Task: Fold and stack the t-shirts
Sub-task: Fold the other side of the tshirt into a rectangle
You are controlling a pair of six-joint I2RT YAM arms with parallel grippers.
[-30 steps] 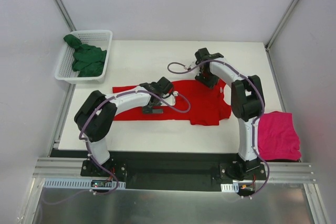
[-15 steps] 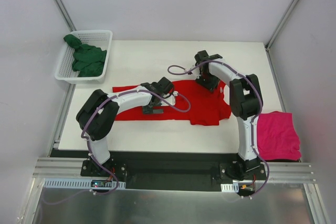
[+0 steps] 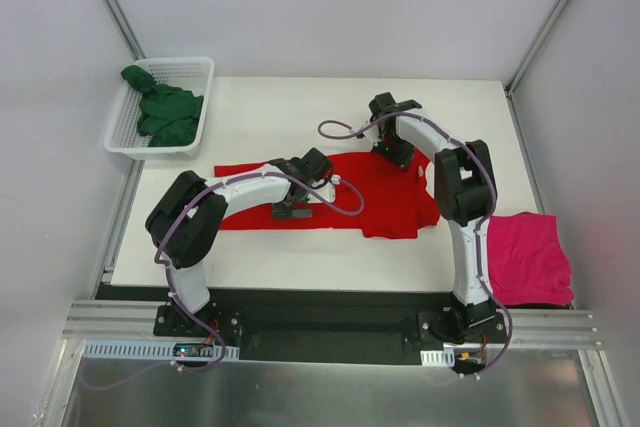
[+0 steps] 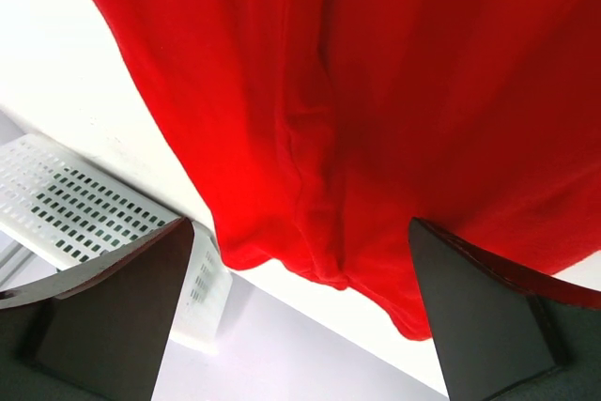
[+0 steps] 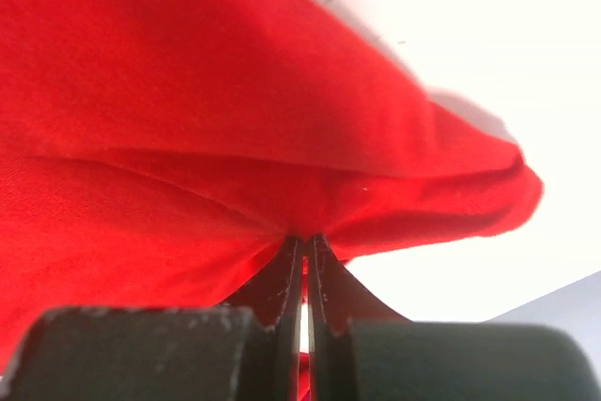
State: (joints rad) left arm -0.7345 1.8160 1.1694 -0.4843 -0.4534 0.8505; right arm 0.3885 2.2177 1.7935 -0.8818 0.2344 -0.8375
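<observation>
A red t-shirt (image 3: 385, 202) lies spread flat across the middle of a white table (image 3: 270, 107), and every place here is given from that shirt. Well to its left and beyond its far edge, a white mesh basket (image 3: 205, 97) sits at the table's left rim, apart from the red cloth. A dark green t-shirt (image 3: 165, 115) is bunched inside it. Over the left half of the red t-shirt, where the cloth narrows to a long strip, the left gripper (image 3: 293, 209) hangs with its claw spread wide. In the left wrist view its two dark fingers (image 4: 122, 307) stand far apart at either side of the picture. Red cloth with a soft lengthwise crease fills the space between them, and neither finger is seen gripping it. Further right, the shirt widens into its broader body. At the far edge of that part sits the right gripper (image 3: 395, 152), its claw pressed together and pinching the red t-shirt. The right wrist view shows the fingertips (image 5: 291, 260) meeting on a gathered fold, with wrinkles running in toward them. To the right of the red t-shirt and nearer the arm bases, a magenta-pink t-shirt (image 3: 528, 257) lies in a rough square at the table's near right corner, not touching the red one.
</observation>
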